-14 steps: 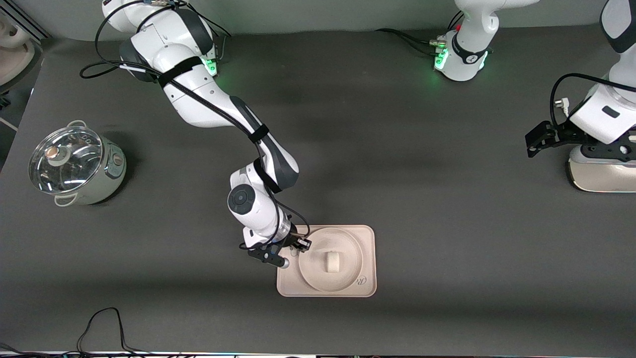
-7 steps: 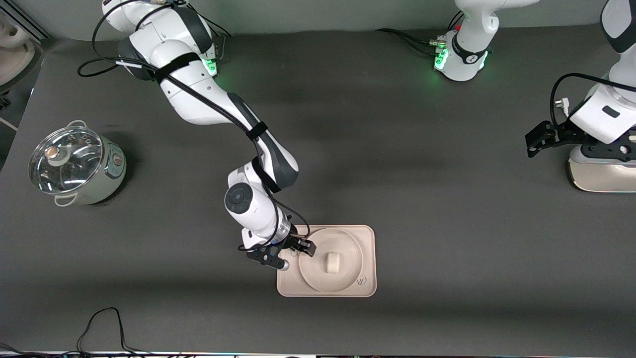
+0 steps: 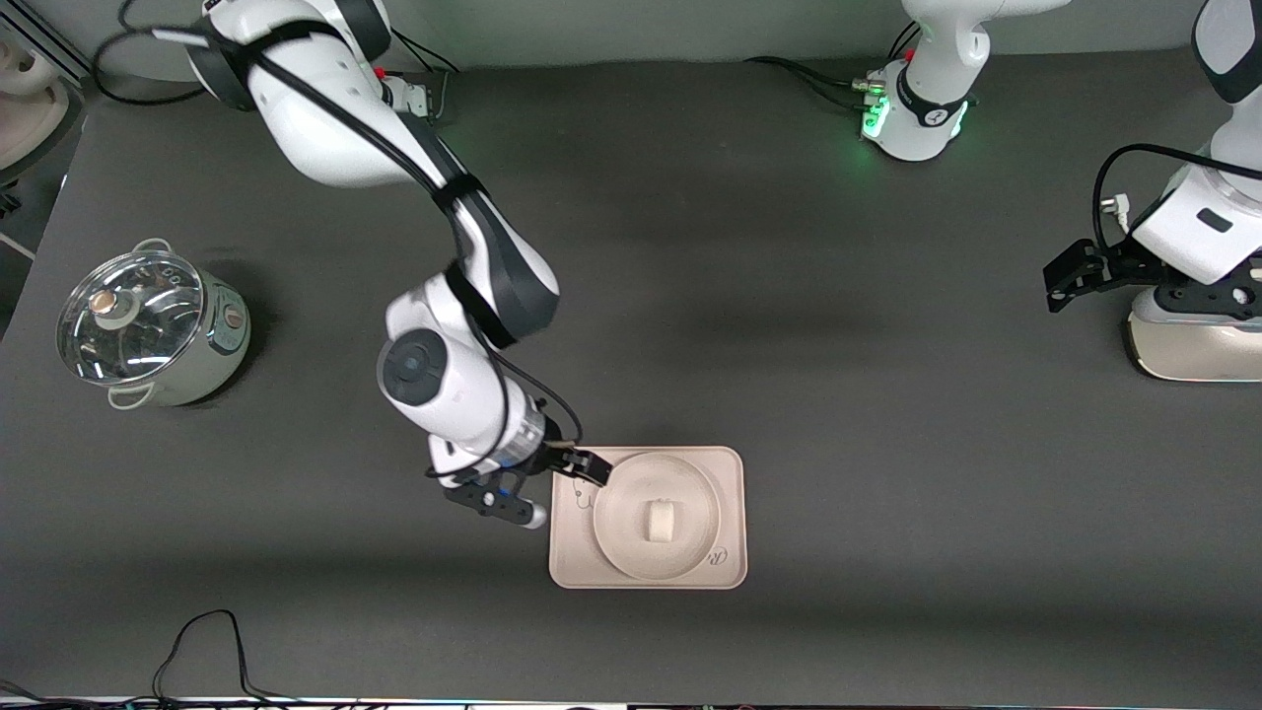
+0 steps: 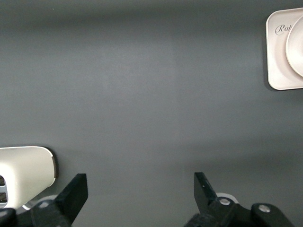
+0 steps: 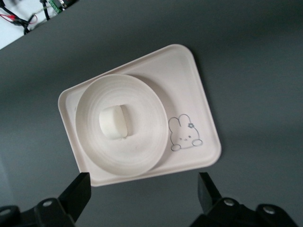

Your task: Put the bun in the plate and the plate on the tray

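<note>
The bun (image 3: 658, 520) sits in the plate (image 3: 621, 542), which rests on the tray (image 3: 572, 572). The right tool (image 3: 552, 488), open and empty, hangs over the tray's edge and is well clear of the rim. The left tool (image 4: 137, 198) waits, open.

I logged: bun (image 3: 659, 520) off-white | plate (image 3: 631, 552) cream-white, plain | tray (image 3: 572, 567) cream-pink, rabbit drawing | table (image 3: 887, 394) dark grey

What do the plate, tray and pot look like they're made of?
Plate: matte cream, likely plastic or melamine; faint concentric rings, no glare.
Tray: same matte cream-pink look, printed rabbit, probably plastic.
Pot: smooth cream-white body, likely plastic or coated metal; see-through lid with reflections, probably glass.
</note>
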Motion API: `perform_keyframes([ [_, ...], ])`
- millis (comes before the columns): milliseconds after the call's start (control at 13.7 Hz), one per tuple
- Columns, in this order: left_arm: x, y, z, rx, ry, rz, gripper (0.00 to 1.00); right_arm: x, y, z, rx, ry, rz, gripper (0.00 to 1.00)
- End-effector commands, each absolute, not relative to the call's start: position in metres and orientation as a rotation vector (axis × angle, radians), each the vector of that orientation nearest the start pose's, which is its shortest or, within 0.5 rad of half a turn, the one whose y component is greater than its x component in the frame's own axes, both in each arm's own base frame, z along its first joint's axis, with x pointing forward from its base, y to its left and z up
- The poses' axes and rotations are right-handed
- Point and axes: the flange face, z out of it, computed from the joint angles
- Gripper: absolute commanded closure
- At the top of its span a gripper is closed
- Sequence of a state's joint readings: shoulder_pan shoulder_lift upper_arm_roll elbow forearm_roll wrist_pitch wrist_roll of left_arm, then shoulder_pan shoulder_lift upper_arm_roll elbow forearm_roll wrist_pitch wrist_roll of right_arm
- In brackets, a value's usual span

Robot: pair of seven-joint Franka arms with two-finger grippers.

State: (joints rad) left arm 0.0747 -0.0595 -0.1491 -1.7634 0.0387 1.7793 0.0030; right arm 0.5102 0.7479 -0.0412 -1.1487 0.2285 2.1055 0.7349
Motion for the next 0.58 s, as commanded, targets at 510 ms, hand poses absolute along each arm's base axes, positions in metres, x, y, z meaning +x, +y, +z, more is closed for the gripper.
perform_keyframes([
  [510, 0.552, -0.047, 0.591, -3.077, 0.127, -0.125, 0.00, 0.596, 0.145, 0.579, -2.926, 0.137, -0.039, 0.00],
])
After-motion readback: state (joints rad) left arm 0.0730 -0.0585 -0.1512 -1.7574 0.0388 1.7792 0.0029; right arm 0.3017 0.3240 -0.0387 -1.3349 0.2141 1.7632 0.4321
